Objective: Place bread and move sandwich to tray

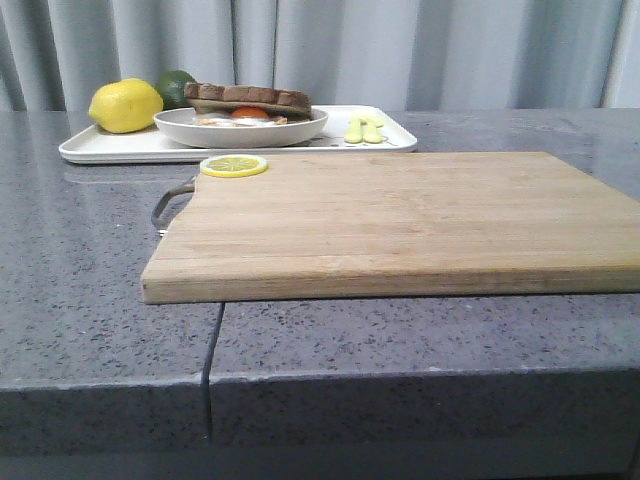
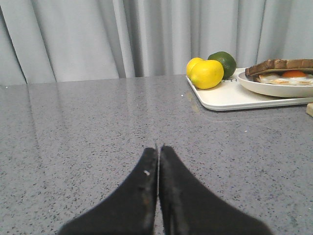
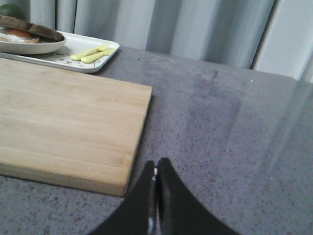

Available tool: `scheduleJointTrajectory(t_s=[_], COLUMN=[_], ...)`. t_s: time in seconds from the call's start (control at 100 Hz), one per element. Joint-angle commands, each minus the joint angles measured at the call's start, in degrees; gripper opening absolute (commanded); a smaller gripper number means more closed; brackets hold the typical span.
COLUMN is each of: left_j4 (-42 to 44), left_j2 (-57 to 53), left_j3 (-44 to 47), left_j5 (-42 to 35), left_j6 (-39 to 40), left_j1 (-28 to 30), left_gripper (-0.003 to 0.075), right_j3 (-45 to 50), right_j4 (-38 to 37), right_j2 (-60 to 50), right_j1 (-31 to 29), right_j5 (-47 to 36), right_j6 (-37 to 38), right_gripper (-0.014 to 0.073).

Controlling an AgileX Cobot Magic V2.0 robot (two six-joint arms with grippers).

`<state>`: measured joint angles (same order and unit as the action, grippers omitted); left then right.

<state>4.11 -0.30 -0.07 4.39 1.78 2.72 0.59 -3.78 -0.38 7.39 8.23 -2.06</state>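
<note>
The sandwich [image 1: 248,101], a fried egg with an orange yolk under a brown-crusted bread slice [image 1: 250,95], lies in a round white plate [image 1: 240,132] on the white tray [image 1: 395,140] at the back left. It also shows in the left wrist view [image 2: 286,71] and the right wrist view [image 3: 24,32]. My left gripper [image 2: 159,147] is shut and empty, low over the grey counter, well left of the tray [image 2: 230,100]. My right gripper [image 3: 157,161] is shut and empty, by the right near corner of the cutting board [image 3: 68,122]. Neither gripper shows in the front view.
A wooden cutting board [image 1: 400,220] with a metal handle [image 1: 170,205] fills the middle of the counter. A lemon slice [image 1: 233,166] lies on its far left corner. A lemon [image 1: 125,105] and a lime [image 1: 175,85] sit on the tray's left end, a yellow fork and spoon [image 1: 364,129] on its right end.
</note>
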Motion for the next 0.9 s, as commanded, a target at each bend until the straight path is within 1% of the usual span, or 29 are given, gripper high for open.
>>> scheduleJointTrajectory(t_s=[0.0,0.1,0.89], left_j4=[-0.5,-0.5,-0.5], left_j2=[-1.8,-1.8,-1.8], left_j3=[1.0,1.0,1.0], left_j5=[-5.0,-5.0,-5.0], left_j6=[0.2,0.2,0.2], left_j1=[0.2,0.2,0.2], left_gripper=[-0.002,-0.002,-0.002], right_j3=[-0.1,1.0,1.1], right_j4=[-1.0,-1.0,-1.0], right_j2=[-1.3,-1.3,-1.3], right_j1=[-1.1,-2.0,-2.1], right_j5=[-4.2,-4.3,-4.0], right_j6=[2.1,3.5,3.5], right_gripper=[-0.0066,-0.0066,-0.0066])
